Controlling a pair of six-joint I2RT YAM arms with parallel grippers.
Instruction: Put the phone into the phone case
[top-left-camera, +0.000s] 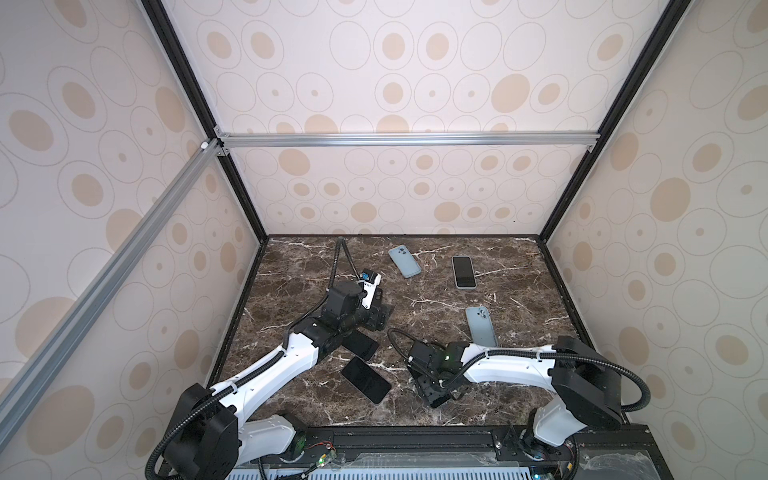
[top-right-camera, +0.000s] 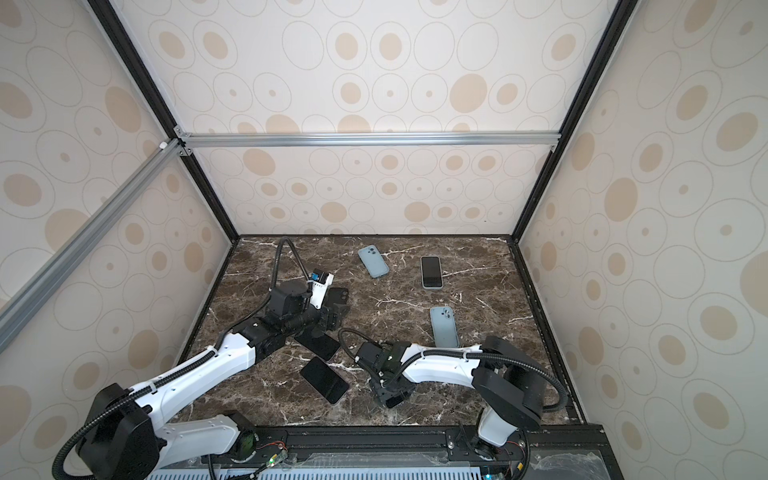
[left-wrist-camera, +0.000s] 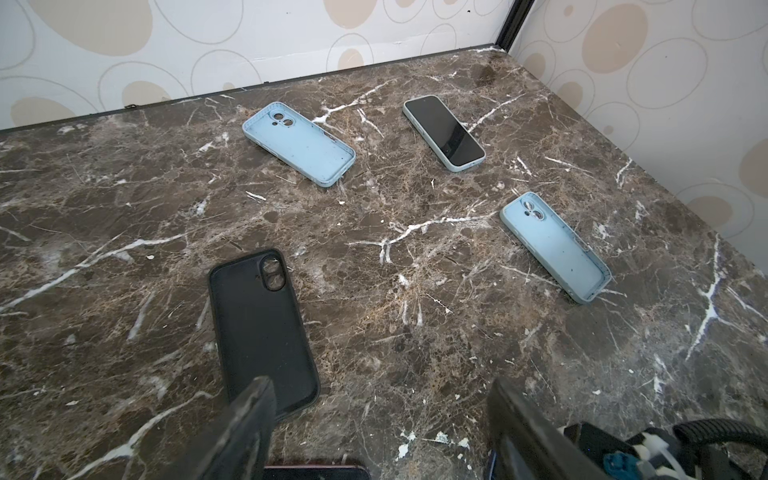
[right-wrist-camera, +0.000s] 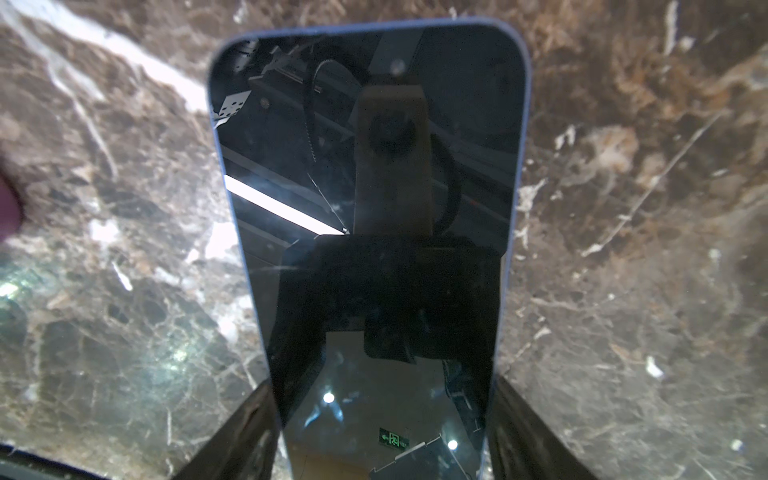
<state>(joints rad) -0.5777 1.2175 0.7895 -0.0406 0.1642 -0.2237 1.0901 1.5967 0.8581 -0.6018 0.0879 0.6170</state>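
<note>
Marble tabletop (top-left-camera: 436, 307) with phones (top-left-camera: 365, 380), cases (top-left-camera: 404, 262)

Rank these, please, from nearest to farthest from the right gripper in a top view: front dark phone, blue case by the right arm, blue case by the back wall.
1. Front dark phone, just left of the right gripper.
2. Blue case by the right arm, mid-table.
3. Blue case by the back wall, farthest back.

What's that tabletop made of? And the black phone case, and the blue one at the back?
Table: looks like polished brown marble, or a print of it; white veins and soft glare, I can't tell which. Black case: probably matte rubbery plastic or silicone; dull, no shine, rounded rim. Far blue case: seemingly the same soft matte stuff; dust specks show inside it.
</note>
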